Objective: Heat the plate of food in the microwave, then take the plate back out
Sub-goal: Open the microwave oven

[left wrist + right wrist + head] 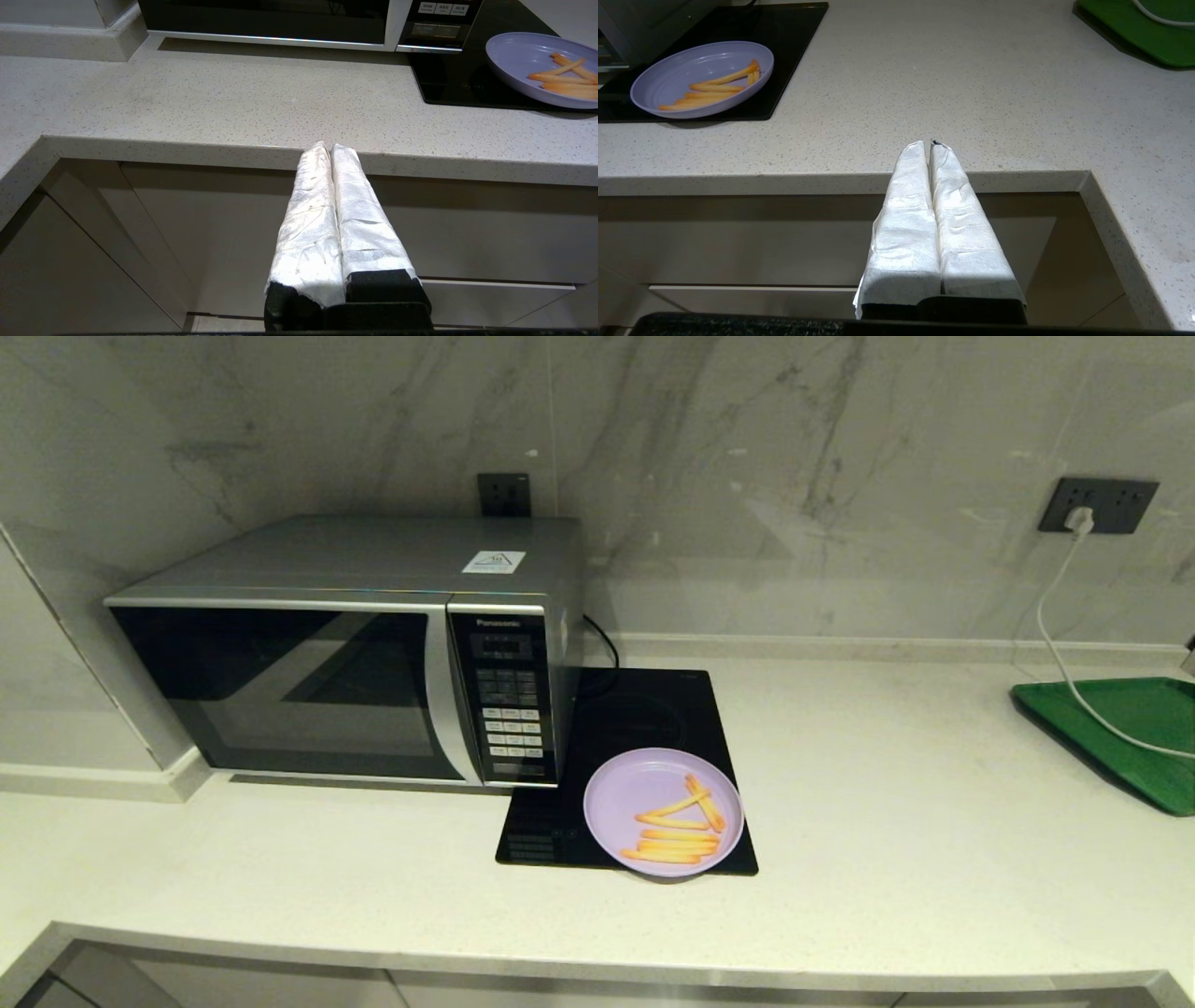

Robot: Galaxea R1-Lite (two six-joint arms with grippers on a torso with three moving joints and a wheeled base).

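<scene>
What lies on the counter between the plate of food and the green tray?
Nothing: in the head view the stretch of counter between the plate of food and the green tray is bare; the right wrist view agrees.

Head camera high, facing counter (840,859), both wrist cameras low, sharing plate (518,56)

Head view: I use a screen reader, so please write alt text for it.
A lilac plate of fries sits on a black hob beside a closed silver microwave on a pale counter. A green tray lies far right.
</scene>
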